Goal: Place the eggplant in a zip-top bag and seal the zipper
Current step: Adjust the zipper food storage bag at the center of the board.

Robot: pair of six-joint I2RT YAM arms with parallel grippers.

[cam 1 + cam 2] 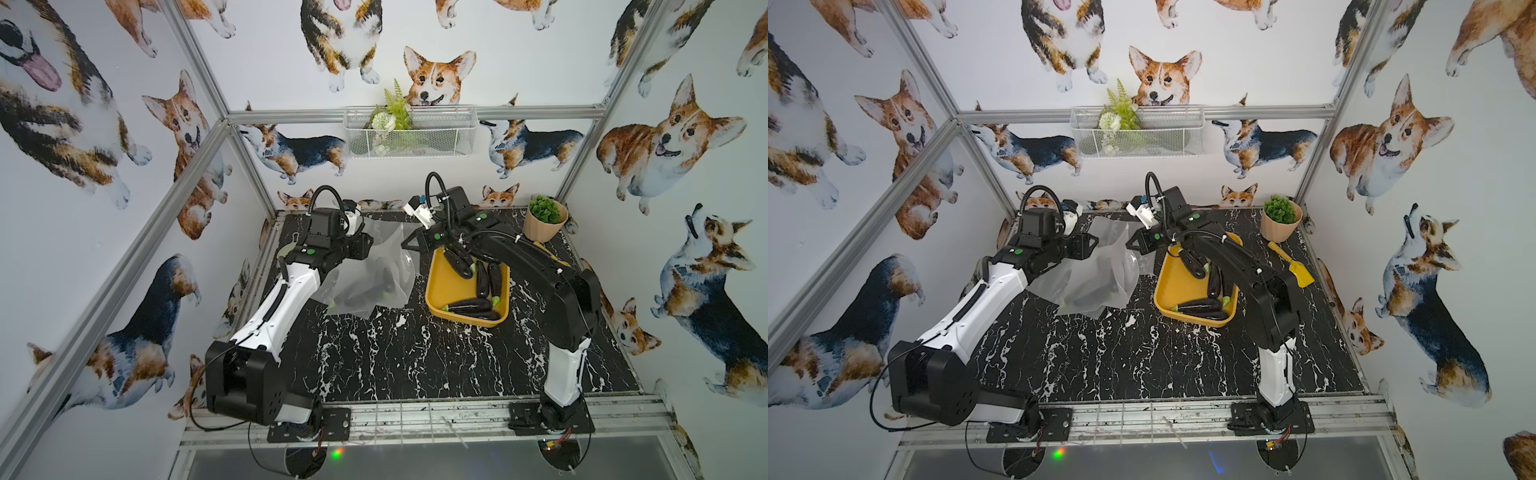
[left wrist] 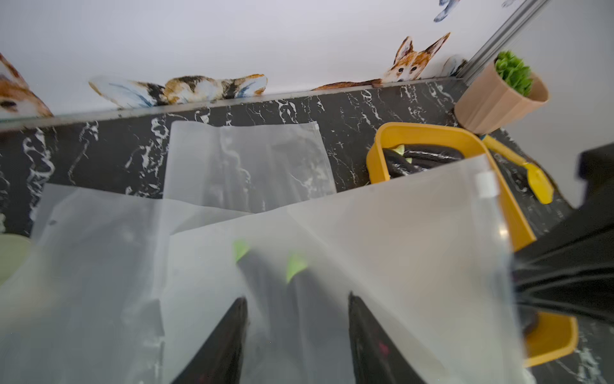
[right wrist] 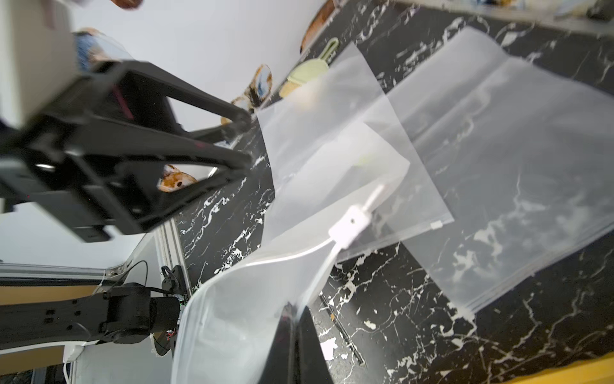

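Eggplants [image 2: 265,286] in zip-top bag [image 1: 365,286], mouth unsealed, slider [image 3: 349,224] at one end; left end effector [image 2: 297,297] apart, right end effector [image 3: 294,316] clamped on bag rim; zipping remains

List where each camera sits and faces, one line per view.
Top views: above the front edge, looking down over the table; left arm and right arm show.
Left wrist: on the left arm, facing the back wall over the bag; open left gripper shows.
Right wrist: on the right arm, facing the left gripper; right gripper shows, pinching the bag.
Shared: both wrist views show the bag.
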